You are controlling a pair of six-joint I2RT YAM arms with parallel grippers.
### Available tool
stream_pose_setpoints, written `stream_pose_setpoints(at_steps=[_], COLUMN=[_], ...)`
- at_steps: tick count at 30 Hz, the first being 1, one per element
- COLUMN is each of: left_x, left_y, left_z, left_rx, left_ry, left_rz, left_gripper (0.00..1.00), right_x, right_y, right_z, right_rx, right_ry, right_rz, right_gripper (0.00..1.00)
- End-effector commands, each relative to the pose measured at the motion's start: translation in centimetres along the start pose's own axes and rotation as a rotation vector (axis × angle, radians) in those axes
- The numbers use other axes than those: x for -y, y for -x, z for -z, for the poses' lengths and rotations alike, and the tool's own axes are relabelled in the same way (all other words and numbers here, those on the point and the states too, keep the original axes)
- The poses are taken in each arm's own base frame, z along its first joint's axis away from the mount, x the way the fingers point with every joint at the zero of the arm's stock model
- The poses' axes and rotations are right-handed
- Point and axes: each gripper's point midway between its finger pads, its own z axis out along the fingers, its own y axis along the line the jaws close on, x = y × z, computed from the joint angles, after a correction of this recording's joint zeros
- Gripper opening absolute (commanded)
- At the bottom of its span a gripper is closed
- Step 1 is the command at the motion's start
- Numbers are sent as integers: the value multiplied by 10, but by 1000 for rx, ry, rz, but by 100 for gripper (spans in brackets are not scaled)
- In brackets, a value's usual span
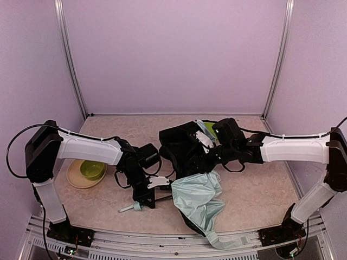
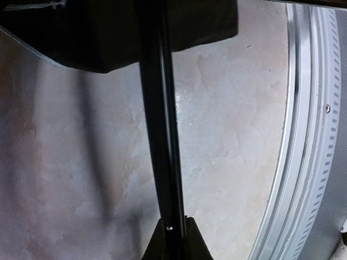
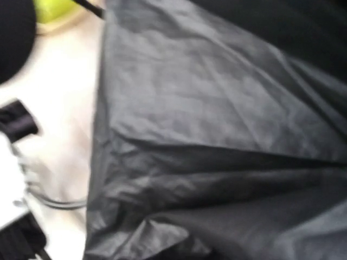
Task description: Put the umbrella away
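Left gripper [image 1: 146,198] is clamping the umbrella [image 1: 198,203] by its shaft [image 2: 162,135], which is running rightward from it. Right gripper [image 1: 205,145] is sitting over the black lining [image 3: 217,135]; I cannot tell how far open it is.

Pale lilac panels enclose the work cell: a back wall [image 1: 173,54] well beyond the jaws, with a left wall [image 1: 27,65] and a right wall [image 1: 320,65] flanking them, joined at a left corner post [image 1: 70,59] and a right corner post [image 1: 277,59] of aluminium. Beneath the jaws lies a beige, marbled desk [image 1: 260,189], edged nearside by a slotted metal rail [image 1: 162,241]. Light falls soft and even.
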Motion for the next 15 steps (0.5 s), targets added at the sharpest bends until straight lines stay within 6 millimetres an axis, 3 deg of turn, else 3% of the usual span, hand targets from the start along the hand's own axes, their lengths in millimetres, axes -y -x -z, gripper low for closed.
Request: stream_pose_setpoints(at_steps=[1, 4, 7, 12, 15], left_x=[2, -7, -26, -44, -31], left_y=[15, 18, 32, 54, 65], left_z=[8, 14, 34, 87, 127], left_rx=[54, 83, 162, 340, 485], left_ry=[56, 120, 260, 505, 608], left_rz=[-159, -167, -153, -144, -186], left_gripper=[8, 18, 37, 55, 63], right_x=[26, 38, 39, 36, 37], right_y=[-7, -29, -51, -76, -83], right_z=[-20, -35, -50, -61, -64], right_rx=[-25, -88, -155, -218, -243], right_ry=[-32, -21, 2, 32, 34], right_rz=[-77, -139, -167, -217, -240], right_gripper=[53, 52, 51, 50, 50])
